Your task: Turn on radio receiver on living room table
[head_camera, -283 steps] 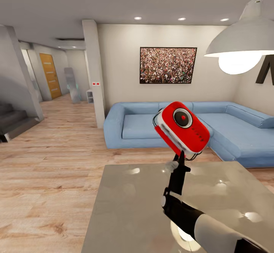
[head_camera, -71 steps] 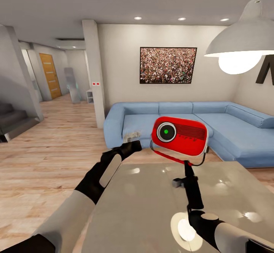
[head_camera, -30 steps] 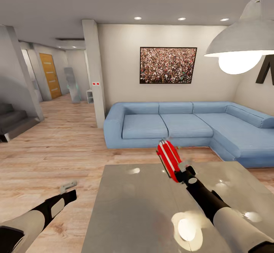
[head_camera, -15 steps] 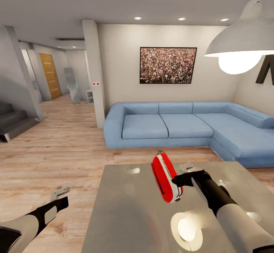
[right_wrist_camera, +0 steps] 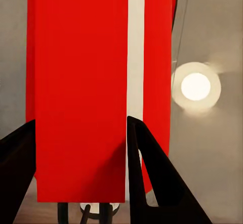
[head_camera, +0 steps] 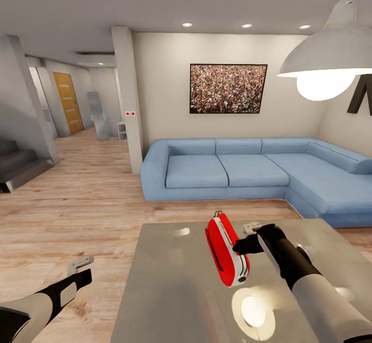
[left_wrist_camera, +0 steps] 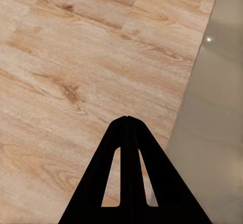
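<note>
A: Head view, starting at the left: what is the left gripper (head_camera: 78, 267) doing?

B: It hangs low over the wood floor (head_camera: 77, 214), off the table's left edge. In the left wrist view its fingers (left_wrist_camera: 127, 148) meet at the tips, clenched on nothing.

A: And the table (head_camera: 175, 291)?

B: Glossy grey, near the robot, with the blue sofa (head_camera: 248, 170) beyond it.

A: The radio receiver (head_camera: 226, 250)?

B: Held edge-on above the middle of the table, its thin handle to the left. The right gripper (head_camera: 243, 244) grasps its right side; the right wrist view shows the red body (right_wrist_camera: 96, 87) between both fingers (right_wrist_camera: 152, 178).
</note>
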